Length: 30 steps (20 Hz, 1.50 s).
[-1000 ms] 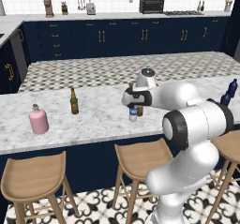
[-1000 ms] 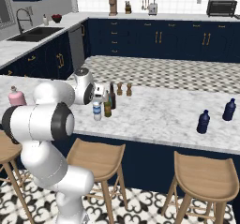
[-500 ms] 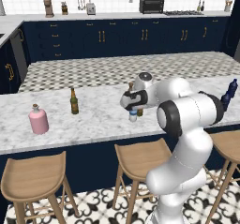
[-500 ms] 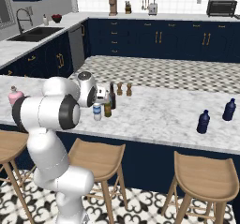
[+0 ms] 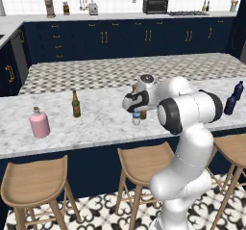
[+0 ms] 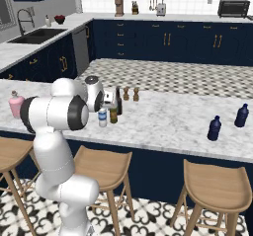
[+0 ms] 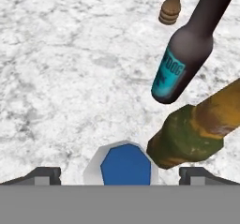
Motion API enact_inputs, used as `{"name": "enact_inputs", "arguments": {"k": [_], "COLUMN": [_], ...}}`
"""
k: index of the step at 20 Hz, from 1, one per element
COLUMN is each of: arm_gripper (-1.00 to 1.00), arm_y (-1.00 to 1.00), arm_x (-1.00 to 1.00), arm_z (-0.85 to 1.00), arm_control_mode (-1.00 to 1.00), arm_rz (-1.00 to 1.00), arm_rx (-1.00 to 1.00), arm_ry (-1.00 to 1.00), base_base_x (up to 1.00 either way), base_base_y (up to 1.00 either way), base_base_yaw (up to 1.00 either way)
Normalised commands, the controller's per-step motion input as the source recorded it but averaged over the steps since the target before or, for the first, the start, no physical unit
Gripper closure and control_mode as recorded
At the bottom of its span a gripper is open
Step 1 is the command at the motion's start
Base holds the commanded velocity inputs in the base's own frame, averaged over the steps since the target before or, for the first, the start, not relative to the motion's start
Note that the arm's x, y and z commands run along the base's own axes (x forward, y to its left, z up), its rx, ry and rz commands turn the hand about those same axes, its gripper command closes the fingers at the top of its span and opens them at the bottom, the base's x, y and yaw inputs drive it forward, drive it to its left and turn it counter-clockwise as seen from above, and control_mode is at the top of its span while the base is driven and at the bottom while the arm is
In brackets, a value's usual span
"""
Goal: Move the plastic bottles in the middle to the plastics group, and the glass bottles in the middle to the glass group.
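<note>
Blue-capped water bottle [image 7: 125, 166] sits between our gripper's [image 7: 120, 174] spread, released jaws on the marble counter [image 7: 70, 68], just beside the brown beer bottle [image 7: 197, 129].

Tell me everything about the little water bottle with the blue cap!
The little water bottle is short, clear-whitish plastic with a blue cap and a blue label band. It stands upright on the marble counter, close beside a brown bottle. From the hand view, its cap sits between the open gripper's fingertips, which don't touch it.
</note>
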Motion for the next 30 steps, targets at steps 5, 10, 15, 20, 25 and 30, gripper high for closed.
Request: {"name": "enact_inputs", "arguments": {"k": [5,10,15,20,25,30], "arm_gripper": [-1.00,1.00,1.00,1.00,1.00,1.00], "arm_y": [0.00,0.00,-0.02,-0.24,-0.69,-0.99], "arm_x": [0.00,-0.04,-0.55,-0.99,-0.72,-0.07], "arm_z": [-0.05,0.00,0.00,0.01,0.15,0.54], "arm_control_mode": [-1.00,-1.00,-1.00,-1.00,-1.00,-1.00], "arm_rz": [0.00,0.00,0.00,-0.01,-0.12,-0.10], "arm_rx": [0.00,0.00,0.00,0.00,0.08,0.07], "arm_ry": [0.00,0.00,-0.01,-0.07,-0.21,-0.17], "base_base_x": [0.00,0.00,0.00,0.00,0.00,0.00], "base_base_y": [0.00,0.00,0.00,0.00,0.00,0.00], "base_base_yaw": [0.00,0.00,0.00,0.00,0.00,0.00]}}
